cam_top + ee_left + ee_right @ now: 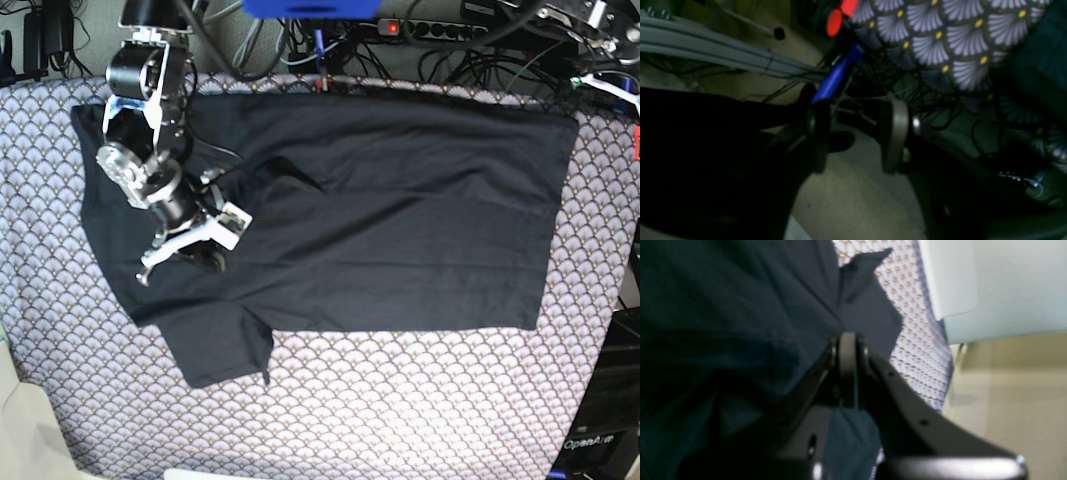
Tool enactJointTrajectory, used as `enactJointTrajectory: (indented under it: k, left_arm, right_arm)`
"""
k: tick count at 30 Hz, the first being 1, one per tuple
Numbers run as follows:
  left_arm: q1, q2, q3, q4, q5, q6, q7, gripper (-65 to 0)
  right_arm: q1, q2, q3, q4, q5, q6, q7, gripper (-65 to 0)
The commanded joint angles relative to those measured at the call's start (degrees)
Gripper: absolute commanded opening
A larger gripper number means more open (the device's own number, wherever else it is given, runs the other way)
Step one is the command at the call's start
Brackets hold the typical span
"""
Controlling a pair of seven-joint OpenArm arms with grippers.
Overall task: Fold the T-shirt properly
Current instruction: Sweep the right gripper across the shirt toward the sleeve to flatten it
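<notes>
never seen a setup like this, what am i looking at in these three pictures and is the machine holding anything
It is a robot with two arms, meant to fold a T-shirt. The overhead picture shows the dark shirt spread flat on a fan-patterned tablecloth. The other two pictures come from cameras on the wrists. The right gripper, over the shirt near its sleeve, is shut, with dark cloth all around its tips; whether it pinches cloth is unclear. The left gripper is open and holds nothing: it hangs off the table's edge, above floor and cables.

Charcoal-black T-shirt [400,220] on grey fan-patterned tablecloth [400,400].
</notes>
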Motion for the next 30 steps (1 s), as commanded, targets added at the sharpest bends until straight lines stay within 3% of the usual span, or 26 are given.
enactJointTrajectory:
  k: [1, 6, 10, 15, 25, 30]
  left_arm:
    - [-0.2, -1.3, -0.1, 0.8, -0.5, 0.4, -0.8, -41.1]
    - [-1.3, -2.4, -0.4, 0.8, -0.5, 0.4, -0.8, -41.1]
    - [-1.4, -3.2, -0.4, 0.7, -0.5, 0.4, -0.8, -41.1]
    - [-2.0, -3.2, -0.2, 0.7, -0.5, 0.4, -0.8, -41.1]
    - [-1.9, -3.3, -0.4, 0.7, -0.5, 0.4, -0.8, -41.1]
    - [-1.7, -3.3, -0.5, 0.8, -0.4, 0.4, -0.8, -41.1]
  right_arm:
    - [0.5, 0.0, -0.1, 1.8, 0.8, -0.6, 0.7, -65.0]
    - [-3.7, 0.2, 3.7, 4.7, 1.7, -0.6, 1.0, -65.0]
    - [-10.0, -0.4, 4.5, 7.5, 10.0, -0.6, 1.0, -65.0]
    - [-14.3, -1.2, 4.4, 6.6, 10.9, -0.6, 1.0, -65.0]
    - [-13.0, -1.2, 4.8, -2.6, 10.9, -0.6, 0.7, -65.0]
    - [-8.3, -1.1, 8.7, -7.6, 10.9, -0.6, 1.1, -65.0]
